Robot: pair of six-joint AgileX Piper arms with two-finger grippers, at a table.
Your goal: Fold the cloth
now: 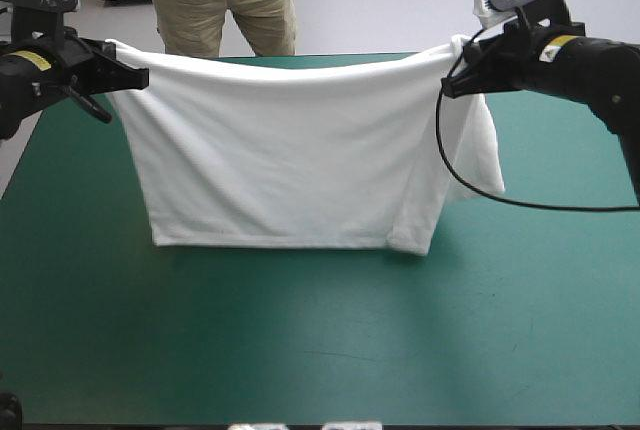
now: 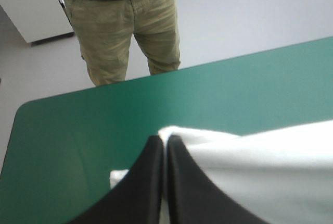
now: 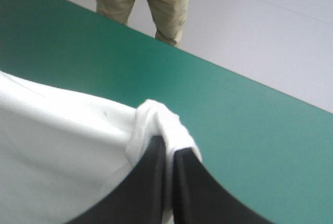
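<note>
The white T-shirt (image 1: 280, 155) hangs like a curtain above the teal-green table, stretched between both grippers. Its lower edge rests on the cover near the table's middle. My left gripper (image 1: 138, 77) is shut on the T-shirt's upper left corner, and my right gripper (image 1: 450, 87) is shut on its upper right corner, where a sleeve droops down. In the left wrist view the black fingers (image 2: 156, 166) pinch white cloth (image 2: 260, 166). The right wrist view shows a bunched fold of the T-shirt (image 3: 161, 122) squeezed in the closed gripper (image 3: 170, 148).
Bare teal-green cover (image 1: 320, 340) lies in front of the hanging T-shirt, out to the near edge. The table's far edge (image 1: 330, 57) runs just behind the shirt's top hem.
</note>
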